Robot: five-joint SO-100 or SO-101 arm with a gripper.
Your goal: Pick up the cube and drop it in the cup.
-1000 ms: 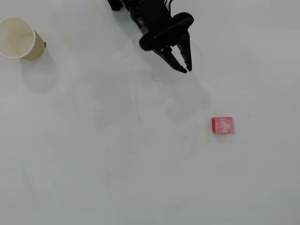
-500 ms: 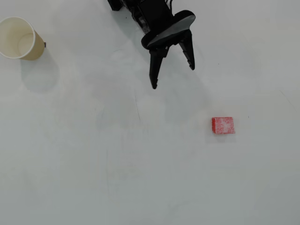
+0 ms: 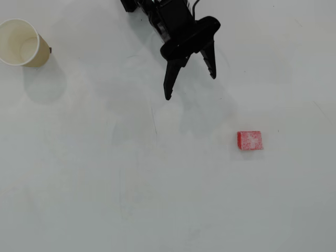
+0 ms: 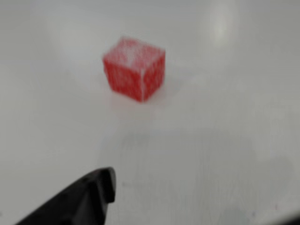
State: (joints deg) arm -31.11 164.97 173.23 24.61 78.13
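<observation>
Table (image 3: 105,199) white, lying bare around everything. Cup (image 3: 21,43) standing at 10 o'clock corner of overhead view, mouth showing pale inside, nothing visible in it. Gripper (image 3: 190,86) hanging at 12 o'clock, fingers spreading wide, holding nothing. Cube (image 3: 250,140) resting on table at gripper's 4 o'clock, well apart from it, far from cup. Wrist view: cube (image 4: 134,69) blurred, sitting at 12 o'clock beyond one dark fingertip (image 4: 96,187).
</observation>
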